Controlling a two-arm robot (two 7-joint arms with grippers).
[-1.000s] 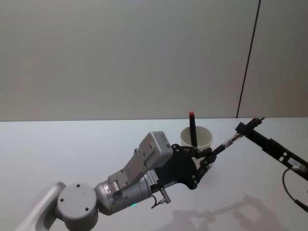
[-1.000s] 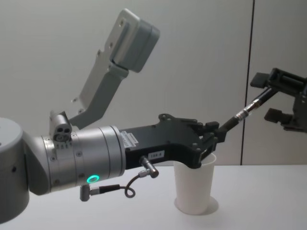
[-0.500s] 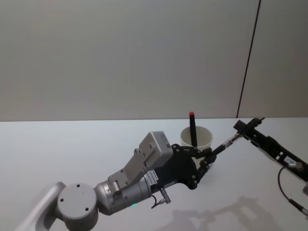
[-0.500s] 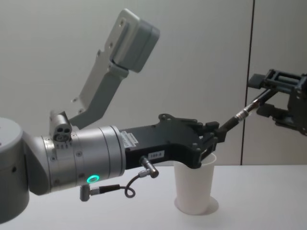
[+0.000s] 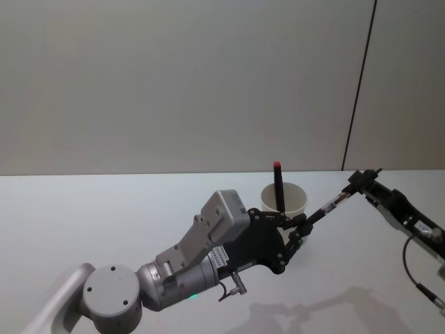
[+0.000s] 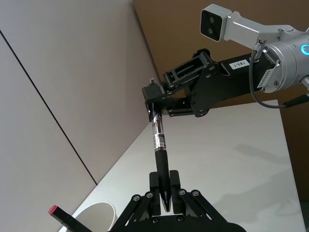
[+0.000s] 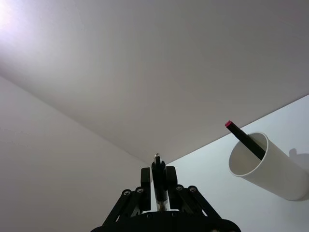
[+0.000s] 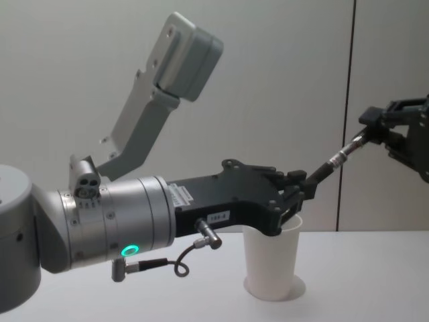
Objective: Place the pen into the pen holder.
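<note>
The pen, light and stiff, is clamped at opposite ends by left end effector and right end effector; mid-barrel looks safest.

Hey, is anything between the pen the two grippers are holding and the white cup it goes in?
Nothing visible lies between them. The pen is gripped at its ends by the left gripper and right gripper, beside the pen holder. A red-capped pen already leans inside, taking part of the mouth.
</note>
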